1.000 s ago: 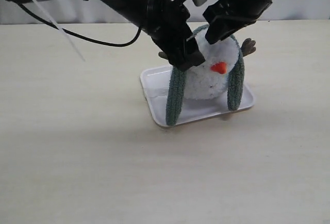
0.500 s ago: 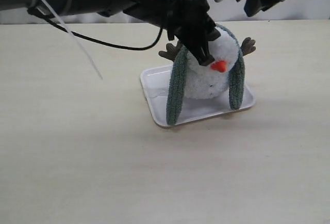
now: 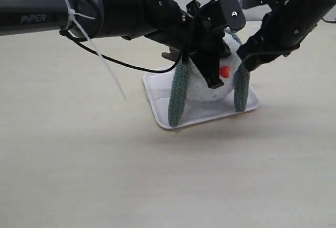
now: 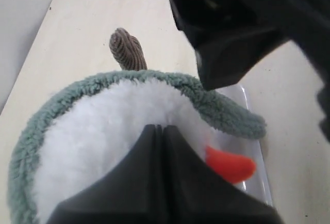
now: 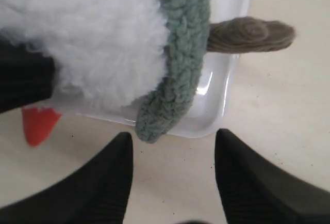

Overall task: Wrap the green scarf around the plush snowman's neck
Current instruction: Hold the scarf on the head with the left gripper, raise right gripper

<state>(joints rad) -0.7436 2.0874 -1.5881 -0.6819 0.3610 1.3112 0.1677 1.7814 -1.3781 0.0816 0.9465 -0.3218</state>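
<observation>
The plush snowman (image 3: pixel 202 87) sits on a white tray (image 3: pixel 157 99), its orange nose (image 3: pixel 225 71) facing forward. The green scarf (image 3: pixel 178 94) lies over the top of it, and both ends hang down its sides; the right end (image 3: pixel 241 89) reaches the tray's edge. My left gripper (image 3: pixel 214 78) reaches across and is shut, its tip (image 4: pixel 161 127) against the white plush (image 4: pixel 98 131) beside the nose (image 4: pixel 232 164), with nothing between its jaws. My right gripper (image 5: pixel 174 135) is open just beyond the right scarf end (image 5: pixel 175 79) and is not touching it. The neck is hidden.
A brown twig arm (image 5: pixel 252 33) sticks out past the scarf over the tray's rim (image 5: pixel 216 100). The left arm's black body (image 3: pixel 121 10) and cable (image 3: pixel 100 54) span the left of the scene. A pale tabletop (image 3: pixel 157 175) surrounds the tray.
The left gripper has slid down from the left scarf end, across the snowman's face to beside the nose. The right arm lifted away, then came down to the right scarf end.
</observation>
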